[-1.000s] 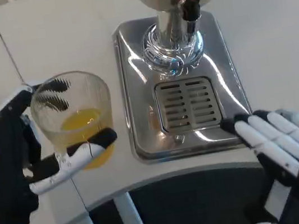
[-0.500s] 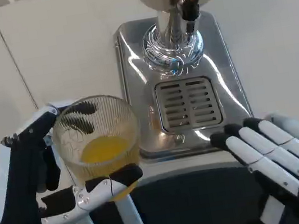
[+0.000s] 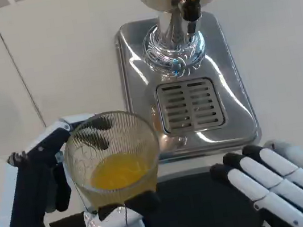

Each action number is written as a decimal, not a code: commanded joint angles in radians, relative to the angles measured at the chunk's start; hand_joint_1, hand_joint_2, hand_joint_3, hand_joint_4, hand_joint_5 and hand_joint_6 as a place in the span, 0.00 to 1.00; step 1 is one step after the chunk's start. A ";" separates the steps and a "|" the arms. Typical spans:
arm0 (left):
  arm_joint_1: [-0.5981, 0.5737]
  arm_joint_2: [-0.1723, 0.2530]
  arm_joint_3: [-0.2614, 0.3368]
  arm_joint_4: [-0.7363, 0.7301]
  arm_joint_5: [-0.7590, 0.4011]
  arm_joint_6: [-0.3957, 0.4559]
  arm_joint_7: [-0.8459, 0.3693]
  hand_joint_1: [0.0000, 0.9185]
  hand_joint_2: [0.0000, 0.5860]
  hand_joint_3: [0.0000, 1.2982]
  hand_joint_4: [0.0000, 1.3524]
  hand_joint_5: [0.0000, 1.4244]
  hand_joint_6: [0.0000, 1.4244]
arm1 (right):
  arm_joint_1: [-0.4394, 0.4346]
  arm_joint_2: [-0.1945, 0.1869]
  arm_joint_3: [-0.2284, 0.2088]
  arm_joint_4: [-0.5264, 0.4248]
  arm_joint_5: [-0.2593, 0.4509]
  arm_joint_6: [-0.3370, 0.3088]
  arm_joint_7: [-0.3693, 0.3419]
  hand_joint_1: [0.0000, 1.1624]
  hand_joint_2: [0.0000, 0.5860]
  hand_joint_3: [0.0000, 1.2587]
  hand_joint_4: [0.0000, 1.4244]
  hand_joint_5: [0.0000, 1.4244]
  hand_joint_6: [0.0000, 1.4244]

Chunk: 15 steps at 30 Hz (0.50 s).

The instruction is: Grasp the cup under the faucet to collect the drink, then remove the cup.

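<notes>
The worktop (image 3: pixel 62 58) is carrying the steel dispenser (image 3: pixel 184 85) at twelve o'clock, its tank cropped. The left hand (image 3: pixel 45 205) is gripping the juice-filled cup (image 3: pixel 115 159) at seven o'clock. The right hand (image 3: pixel 284 184) is lying open, empty, at five.

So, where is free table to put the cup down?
Bare table lies left of the dispenser base, beyond the cup in the left hand. More lies right of the base, beyond the right hand. The near edge, between both hands and the base, is clear but narrow.
</notes>
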<state>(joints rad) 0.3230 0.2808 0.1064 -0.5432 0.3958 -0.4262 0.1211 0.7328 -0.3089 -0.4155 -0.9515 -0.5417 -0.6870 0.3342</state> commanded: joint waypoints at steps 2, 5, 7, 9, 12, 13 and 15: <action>0.042 -0.004 0.026 -0.060 -0.032 -0.086 -0.014 0.85 0.00 0.88 0.76 0.96 1.00 | 0.021 0.028 0.012 0.035 -0.023 -0.049 -0.028 0.05 0.94 0.00 0.00 0.00 0.00; 0.062 -0.004 0.031 -0.057 -0.016 -0.125 -0.018 0.85 0.00 0.88 0.76 0.96 1.00 | 0.025 0.043 0.023 0.050 -0.042 -0.073 -0.036 0.05 0.94 0.00 0.00 0.00 0.00; 0.067 -0.006 0.031 -0.054 -0.005 -0.146 -0.021 0.85 0.00 0.89 0.76 0.96 1.00 | 0.018 0.049 0.030 0.051 -0.048 -0.079 -0.039 0.05 0.94 0.00 0.00 0.00 0.00; 0.064 -0.010 0.026 -0.048 -0.004 -0.153 -0.027 0.85 0.00 0.89 0.76 0.96 1.00 | 0.008 0.053 0.037 0.050 -0.054 -0.076 -0.039 0.05 0.94 0.00 0.00 0.00 0.00; 0.055 -0.016 0.024 -0.039 -0.005 -0.155 -0.032 0.85 0.00 0.89 0.76 0.96 1.00 | -0.008 0.056 0.048 0.047 -0.063 -0.057 -0.030 0.05 0.94 0.00 0.00 0.00 0.00; 0.054 -0.018 0.024 -0.037 -0.006 -0.155 -0.033 0.85 0.00 0.89 0.76 0.96 1.00 | -0.011 0.058 0.050 0.045 -0.065 -0.054 -0.029 0.05 0.94 0.00 0.00 0.00 0.00; 0.055 -0.024 0.017 -0.031 -0.009 -0.152 -0.034 0.85 0.00 0.88 0.76 0.96 1.00 | -0.017 0.061 0.055 0.034 -0.070 -0.041 -0.021 0.05 0.94 0.00 0.00 0.00 0.00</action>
<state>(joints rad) 0.3813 0.2704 0.1352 -0.5746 0.4001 -0.5479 0.0917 0.7179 -0.2485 -0.3664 -0.9043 -0.6033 -0.7417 0.3122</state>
